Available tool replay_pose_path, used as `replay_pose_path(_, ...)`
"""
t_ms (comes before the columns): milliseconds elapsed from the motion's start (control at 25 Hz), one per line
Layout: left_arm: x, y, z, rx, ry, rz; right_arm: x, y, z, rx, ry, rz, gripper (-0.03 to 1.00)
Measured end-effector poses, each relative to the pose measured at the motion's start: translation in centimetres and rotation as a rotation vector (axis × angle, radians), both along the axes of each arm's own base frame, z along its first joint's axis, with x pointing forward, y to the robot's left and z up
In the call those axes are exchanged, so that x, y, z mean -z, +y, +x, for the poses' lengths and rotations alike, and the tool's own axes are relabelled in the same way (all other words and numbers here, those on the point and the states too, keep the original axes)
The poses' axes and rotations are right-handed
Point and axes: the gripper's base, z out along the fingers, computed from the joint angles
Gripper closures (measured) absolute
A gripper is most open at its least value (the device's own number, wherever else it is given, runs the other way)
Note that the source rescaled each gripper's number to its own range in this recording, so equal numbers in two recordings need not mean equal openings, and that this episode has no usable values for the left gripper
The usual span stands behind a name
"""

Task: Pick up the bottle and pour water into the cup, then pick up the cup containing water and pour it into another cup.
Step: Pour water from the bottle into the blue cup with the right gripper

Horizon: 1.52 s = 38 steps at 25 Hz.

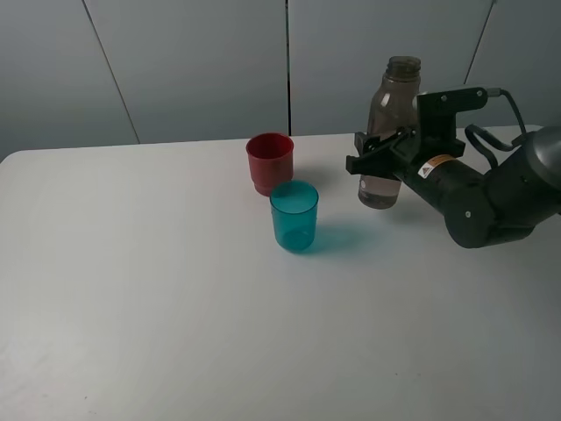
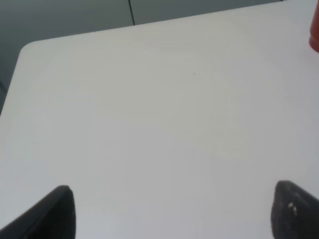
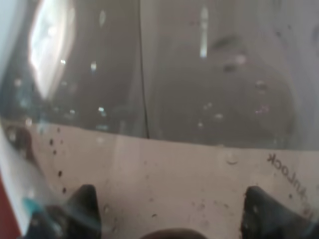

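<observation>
**Right gripper on the upright smoky water bottle, set for the first pour**

Just above the white table the part-full bottle is held to the right of both cups. The jaws straddle its waist and seem pressed against it, a hold that should let it tip. The teal tumbler sits just in front of the red cup, near enough for pouring. The left gripper hangs spread wide, holding nothing.

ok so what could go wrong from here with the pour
The bottle in the right tool is uncapped with water inside; tilting it before it is over the teal cup would likely wet the table. The red cup sits close behind the teal one, so the stream may catch it.
</observation>
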Motion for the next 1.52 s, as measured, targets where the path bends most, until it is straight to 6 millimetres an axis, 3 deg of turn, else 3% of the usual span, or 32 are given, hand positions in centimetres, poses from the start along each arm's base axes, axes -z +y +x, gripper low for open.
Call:
replay_pose_path(320,0.0,0.0,0.0,0.000,0.000,0.000,-6.1,-0.1,-2.0,-0.130,0.046,-0.190,0.92)
replay_pose_path(480,0.0,0.0,0.0,0.000,0.000,0.000,-7.7,-0.3,-2.9,-0.172,0.036,-0.278,0.92)
replay_pose_path(1200,0.0,0.0,0.0,0.000,0.000,0.000,-6.7,0.3,-3.9,-0.425,0.006,-0.803,0.92)
replay_pose_path(1520,0.0,0.0,0.0,0.000,0.000,0.000,-4.4,1.6,-3.8,-0.509,-0.011,-1.005,0.92)
